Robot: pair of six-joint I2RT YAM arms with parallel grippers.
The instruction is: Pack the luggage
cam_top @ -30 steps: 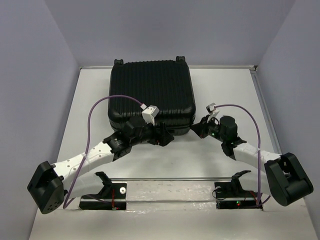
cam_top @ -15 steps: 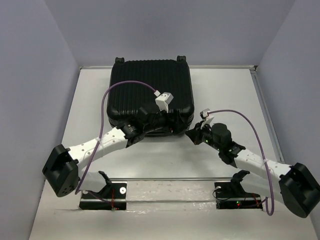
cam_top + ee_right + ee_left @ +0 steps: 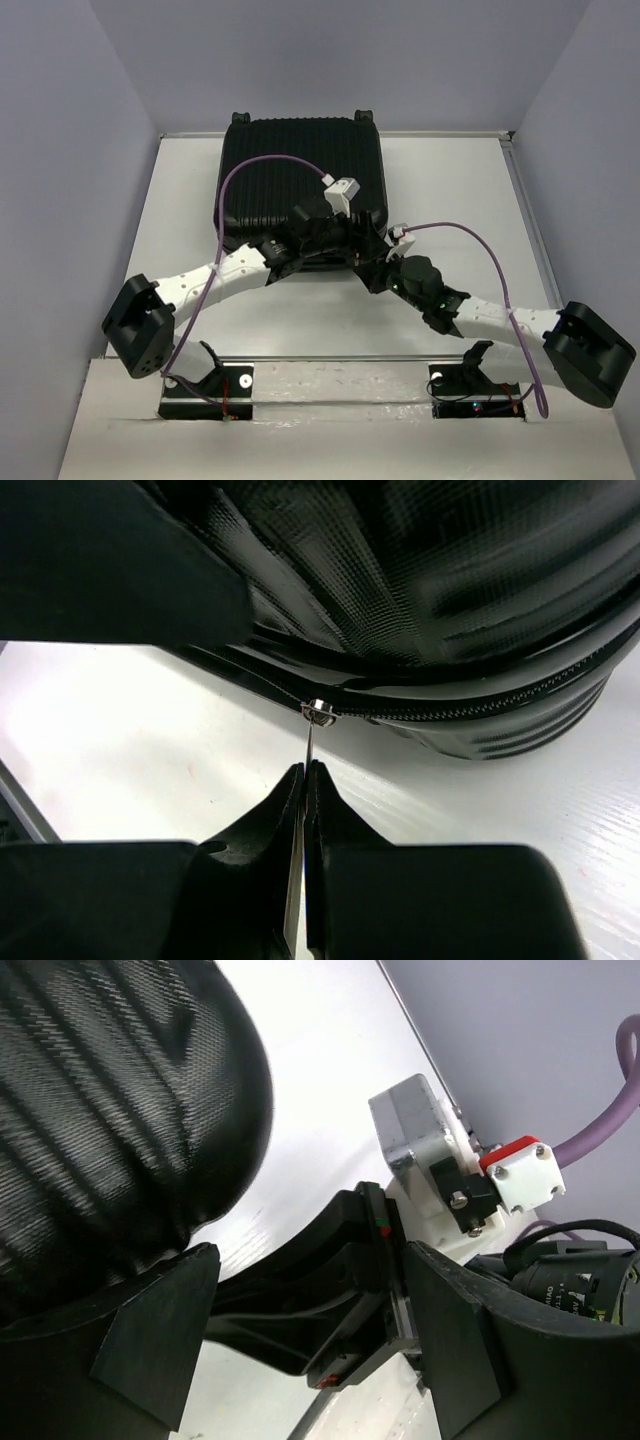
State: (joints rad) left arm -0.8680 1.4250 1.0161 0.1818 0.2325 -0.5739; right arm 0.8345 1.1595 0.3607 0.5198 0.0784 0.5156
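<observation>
luggage (image 3: 300, 170): closed, lying flat on the desk (image 3: 450, 190) at its far middle; it has not shifted in the last second.
left claw (image 3: 352, 240): released, fingers wide. a second ago it was at the luggage's near edge, just right of middle; now it is at the near right corner.
right claw (image 3: 378, 272): clenched on the pull. it was off to the right of that corner; now it is just in front of it, close to the left claw.
right wrist only: the thin metal pull (image 3: 311, 738) is pinched between the fingertips, hanging from the luggage's zip (image 3: 480, 706).
left wrist only: the ribbed shell curves beside one spread finger (image 3: 150, 1340); i cannot tell if they touch.
top view: the pull is too small to see.
</observation>
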